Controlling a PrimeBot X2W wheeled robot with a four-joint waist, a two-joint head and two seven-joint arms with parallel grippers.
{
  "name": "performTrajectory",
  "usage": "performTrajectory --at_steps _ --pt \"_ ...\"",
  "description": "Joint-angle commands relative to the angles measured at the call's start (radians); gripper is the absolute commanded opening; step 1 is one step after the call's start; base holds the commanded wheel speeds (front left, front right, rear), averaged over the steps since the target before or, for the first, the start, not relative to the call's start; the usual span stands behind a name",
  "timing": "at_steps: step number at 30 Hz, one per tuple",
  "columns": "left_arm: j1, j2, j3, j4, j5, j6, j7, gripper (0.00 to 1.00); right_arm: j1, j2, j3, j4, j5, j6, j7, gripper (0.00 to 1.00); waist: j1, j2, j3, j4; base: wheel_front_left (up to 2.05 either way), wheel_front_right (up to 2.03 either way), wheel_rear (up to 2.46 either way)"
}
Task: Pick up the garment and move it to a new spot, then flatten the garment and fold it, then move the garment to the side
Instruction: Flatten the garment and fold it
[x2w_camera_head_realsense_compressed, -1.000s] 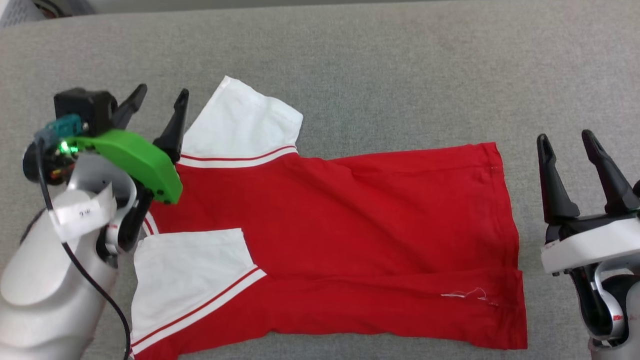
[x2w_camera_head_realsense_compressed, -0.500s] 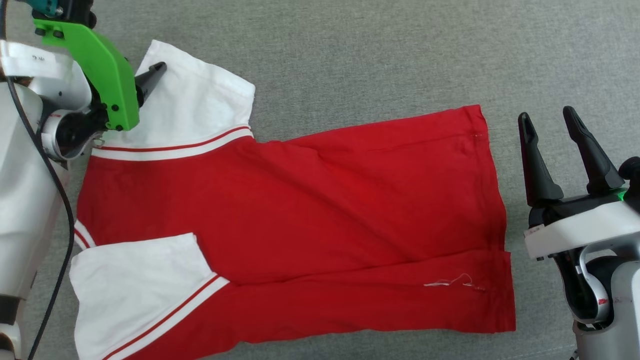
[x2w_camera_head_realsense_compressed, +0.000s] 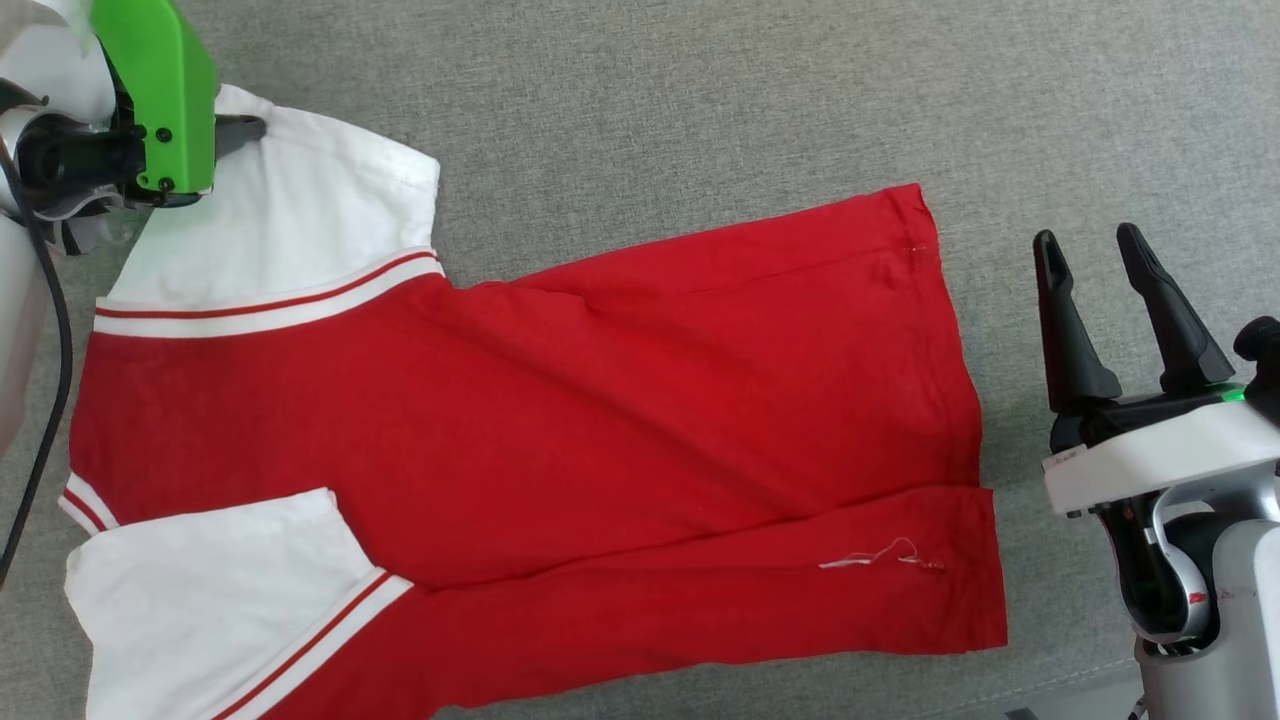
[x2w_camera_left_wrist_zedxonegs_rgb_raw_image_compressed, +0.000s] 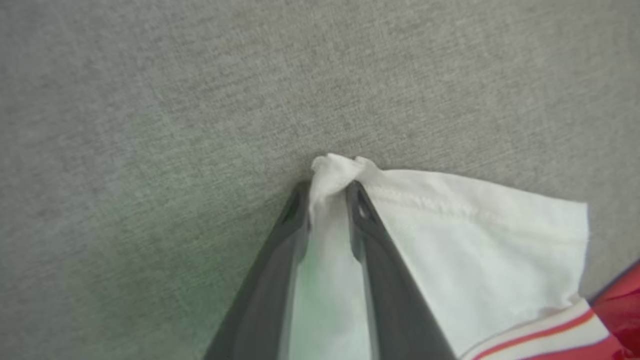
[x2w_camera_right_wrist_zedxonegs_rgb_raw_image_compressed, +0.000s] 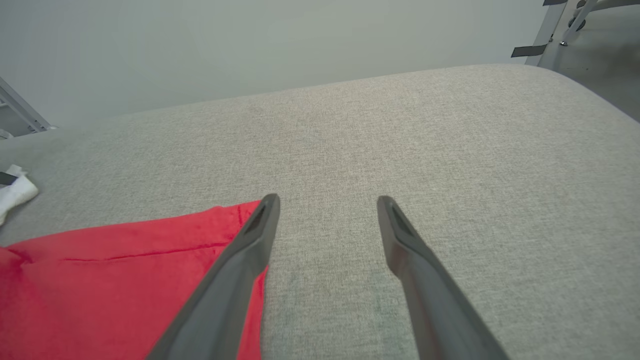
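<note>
The garment (x2w_camera_head_realsense_compressed: 520, 400) lies spread on the grey surface, red body across the middle, one white sleeve at the far left and another at the near left. My left gripper (x2w_camera_head_realsense_compressed: 255, 125) is at the far sleeve's outer corner. The left wrist view shows my left gripper (x2w_camera_left_wrist_zedxonegs_rgb_raw_image_compressed: 327, 200) shut on a bunched pinch of the white sleeve (x2w_camera_left_wrist_zedxonegs_rgb_raw_image_compressed: 475, 240). My right gripper (x2w_camera_head_realsense_compressed: 1088, 240) hovers open just right of the hem, holding nothing. In the right wrist view my right gripper (x2w_camera_right_wrist_zedxonegs_rgb_raw_image_compressed: 327, 200) stands over bare surface, with the red hem (x2w_camera_right_wrist_zedxonegs_rgb_raw_image_compressed: 125, 280) beside its left finger.
The grey fabric-covered surface (x2w_camera_head_realsense_compressed: 700, 100) stretches beyond and to the right of the shirt. Its near edge (x2w_camera_head_realsense_compressed: 1080, 680) shows at the lower right. A pale wall and metal frame legs (x2w_camera_right_wrist_zedxonegs_rgb_raw_image_compressed: 555, 25) stand past the far edge.
My left gripper went from open beside the far sleeve to the sleeve's outer corner and closed on it. The head view has shifted, so the shirt sits further left. My right gripper stays open.
</note>
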Motion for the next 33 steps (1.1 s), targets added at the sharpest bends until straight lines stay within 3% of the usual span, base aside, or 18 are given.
performTrajectory --at_steps 1,8,9,15,23,29,31,32,33 --pt "0.097 -0.047 -0.061 0.042 0.001 0.003 0.036 0.0 -0.025 -0.004 0.0 0.001 0.01 0.0 -0.002 1.0 0.0001 -0.0001 0.004 0.001 0.0 0.0 0.0" --pt "0.069 -0.05 -0.062 0.041 0.036 0.008 -0.039 0.0 -0.076 -0.041 0.023 0.038 0.062 0.0 0.061 1.0 0.0001 -0.0001 -0.01 0.02 0.0 0.0 0.0" --pt "0.05 -0.05 -0.057 0.039 0.053 0.008 -0.087 0.0 -0.118 -0.078 0.048 0.08 0.094 0.0 0.146 1.0 0.0001 -0.0001 -0.028 0.041 0.0 0.0 0.0" --pt "0.033 -0.074 -0.037 0.004 0.046 -0.001 -0.186 0.0 -0.196 -0.167 0.112 0.155 0.145 0.0 0.368 1.0 0.0001 -0.0001 -0.065 0.108 0.0 0.0 0.0" --pt "0.08 -0.088 -0.027 -0.073 0.022 -0.008 -0.269 0.0 -0.257 -0.253 0.189 0.196 0.208 0.0 0.593 1.0 0.0001 -0.0001 -0.077 0.193 0.0 0.0 0.0" --pt "0.119 -0.083 -0.026 -0.119 0.017 -0.009 -0.307 0.0 -0.276 -0.287 0.256 0.251 0.233 0.0 0.772 1.0 0.0001 -0.0001 -0.074 0.22 0.0 0.0 0.0" --pt "0.13 -0.084 -0.027 -0.13 0.016 -0.009 -0.315 0.0 -0.275 -0.289 0.272 0.269 0.238 0.0 0.814 0.16 0.0001 -0.0001 -0.076 0.227 0.0 0.0 0.0" --pt "0.136 -0.085 -0.027 -0.136 0.013 -0.009 -0.318 0.0 -0.277 -0.287 0.275 0.273 0.244 0.0 0.822 0.0 0.0001 -0.0001 -0.079 0.23 0.0 0.0 0.0" --pt "0.141 -0.085 -0.026 -0.141 0.011 -0.01 -0.324 0.0 -0.278 -0.286 0.275 0.276 0.246 0.0 0.824 0.0 0.0001 -0.0001 -0.083 0.233 0.0 0.0 0.0"
